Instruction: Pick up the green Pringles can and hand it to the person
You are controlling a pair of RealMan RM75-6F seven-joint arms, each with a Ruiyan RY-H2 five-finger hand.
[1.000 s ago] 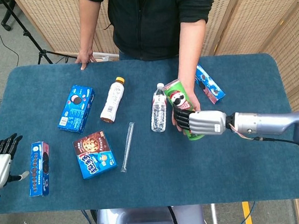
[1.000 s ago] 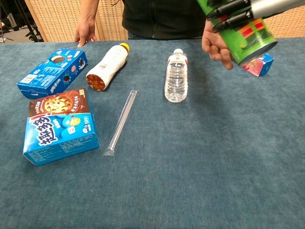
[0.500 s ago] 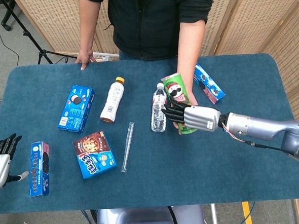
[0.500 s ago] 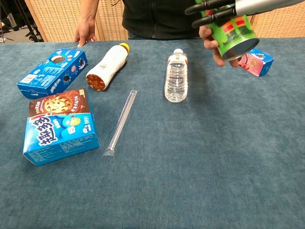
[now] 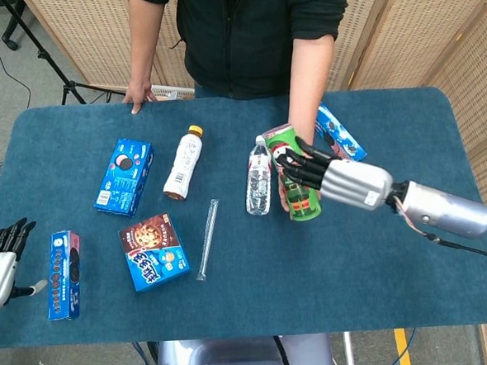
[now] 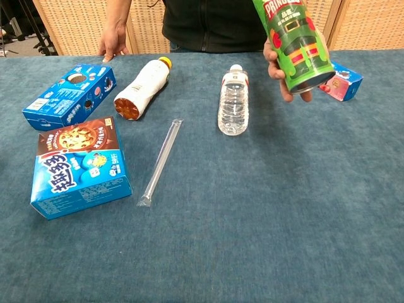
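The green Pringles can (image 5: 305,205) is upright above the table, right of centre, and the person's hand (image 6: 281,71) grips it from behind. In the chest view the can (image 6: 295,44) shows no robot fingers on it. My right hand (image 5: 336,179) hovers just right of the can with its fingers spread and holds nothing. Down at the table's near left corner, my left hand (image 5: 2,262) rests with fingers apart and is empty. Neither of my hands appears in the chest view.
A water bottle (image 5: 259,175) lies just left of the can. Further left lie a white drink bottle (image 5: 183,163), a clear tube (image 5: 207,238), a cookie box (image 5: 154,252) and two blue Oreo boxes (image 5: 125,176) (image 5: 64,274). A blue-pink box (image 5: 341,137) lies behind the can.
My right hand has let go of the can and drawn back to the right with fingers spread. The person now holds the can, turned more upright. The left hand has not moved.
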